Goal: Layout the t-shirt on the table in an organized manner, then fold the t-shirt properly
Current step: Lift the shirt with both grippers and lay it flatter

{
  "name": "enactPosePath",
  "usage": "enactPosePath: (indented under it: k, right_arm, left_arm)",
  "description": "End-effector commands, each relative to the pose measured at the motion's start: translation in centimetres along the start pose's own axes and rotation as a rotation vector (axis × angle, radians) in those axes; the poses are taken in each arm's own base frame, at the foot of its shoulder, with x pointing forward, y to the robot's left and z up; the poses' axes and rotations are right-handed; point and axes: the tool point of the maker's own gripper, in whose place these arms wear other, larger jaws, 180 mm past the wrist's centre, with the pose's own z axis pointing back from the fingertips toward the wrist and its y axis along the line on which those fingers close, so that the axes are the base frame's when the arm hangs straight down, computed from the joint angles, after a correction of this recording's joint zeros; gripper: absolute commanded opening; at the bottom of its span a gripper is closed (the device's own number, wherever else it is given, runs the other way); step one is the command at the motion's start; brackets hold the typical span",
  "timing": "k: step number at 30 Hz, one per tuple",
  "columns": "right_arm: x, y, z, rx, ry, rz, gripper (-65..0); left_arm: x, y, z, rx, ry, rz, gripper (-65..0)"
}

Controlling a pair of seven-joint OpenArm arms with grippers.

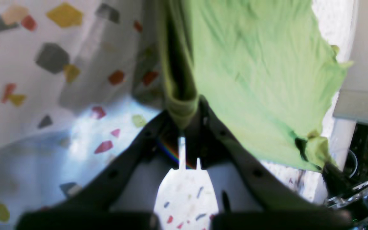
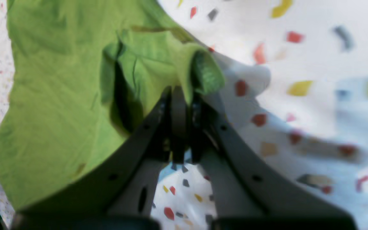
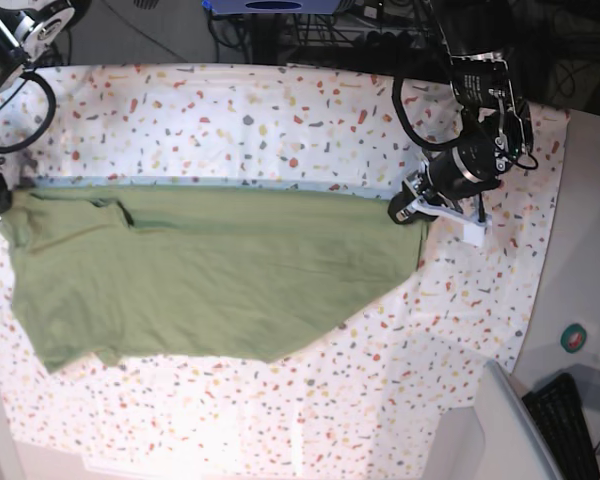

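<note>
Both grippers pinched tight on the t-shirt [image 3: 200, 275], one at each end of its top edge. Shirt lies stretched across the table [image 3: 280, 110], the gripped edge pulled taut and near straight, the lower hem sagging into a curve toward the near side

Left gripper [image 1: 184, 127] has a rolled bit of hem between the fingers. In the left wrist view the green sits only at the very tips, so that's a shallow bite. Right gripper [image 2: 182, 95] is clamped on a bunched fold, looks like the sleeve/shoulder end. Fabric is doubled over there, with a dark fold just beside the fingers

Risks I see:
- shallow left pinch slips if I pull the arms further apart or lift fast, and the corner drops
- right end is crumpled; folding from here bakes in that crease, so the sleeve probably isn't flat
- the table cover looks flat around the right gripper, so the fingers probably haven't caught it with the shirt. If they have, lifting drags the cover and shifts everything
- uneven tension leaves the hem curved, so a fold line would come out skewed
</note>
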Motion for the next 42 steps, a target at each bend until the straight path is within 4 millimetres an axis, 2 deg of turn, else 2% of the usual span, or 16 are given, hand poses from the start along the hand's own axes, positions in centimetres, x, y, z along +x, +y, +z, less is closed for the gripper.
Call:
enactPosePath:
  k: [1,5,9,12,14,17,21,25,28,31,33,36,40,42]
  right_arm:
    - [3.1,1.4,0.7,0.033,-0.071,0.023,-65.0]
    - [4.6,3.0,1.9,0.049,-0.064,0.074,-65.0]
    - [6.8,5.3,2.0,0.071,-0.086,0.055,-65.0]
    - [9.1,7.5,1.9,0.093,-0.131,0.001,-65.0]
    - [11.5,9.2,2.3,0.119,-0.172,-0.003,-65.0]
    - [14.4,14.3,2.1,0.185,-0.191,0.078,-65.0]
    - [18.0,19.5,2.5,0.237,-0.222,0.085,-65.0]
    - [23.2,24.8,4.8,0.31,-0.336,0.119,-65.0]
    - [26.6,28.4,7.4,0.349,-0.414,0.178,-65.0]
    - [29.1,30.2,9.7,0.371,-0.469,0.209,-65.0]
    - [29.6,30.0,10.3,0.369,-0.477,0.211,-65.0]
    - [29.0,29.0,10.4,0.347,-0.453,0.23,-65.0]
    - [24.9,24.3,8.2,0.247,-0.395,0.298,-65.0]
    - [21.3,22.1,6.4,0.208,-0.337,0.326,-65.0]
  left_arm:
    - [2.3,-1.8,0.4,-0.04,-0.059,-0.027,-65.0]
    - [5.0,-3.9,0.7,-0.046,-0.09,-0.016,-65.0]
    - [8.6,-7.3,0.4,-0.105,-0.122,-0.044,-65.0]
    - [11.8,-10.8,0.4,-0.167,-0.167,-0.075,-65.0]
    - [14.0,-13.4,0.5,-0.21,-0.208,-0.094,-65.0]
    - [17.5,-17.1,0.4,-0.271,-0.251,-0.086,-65.0]
    - [21.5,-20.9,-0.2,-0.32,-0.258,-0.023,-65.0]
    - [25.8,-26.3,0.4,-0.406,-0.277,-0.03,-65.0]
    - [29.0,-30.3,2.2,-0.469,-0.334,-0.045,-65.0]
    - [30.6,-33.2,3.9,-0.52,-0.37,-0.066,-65.0]
    - [31.1,-33.6,4.8,-0.529,-0.397,-0.08,-65.0]
    - [29.2,-31.6,4.4,-0.499,-0.368,-0.096,-65.0]
    - [24.2,-25.8,2.7,-0.406,-0.296,-0.093,-65.0]
    - [20.9,-21.9,1.9,-0.342,-0.265,-0.081,-65.0]
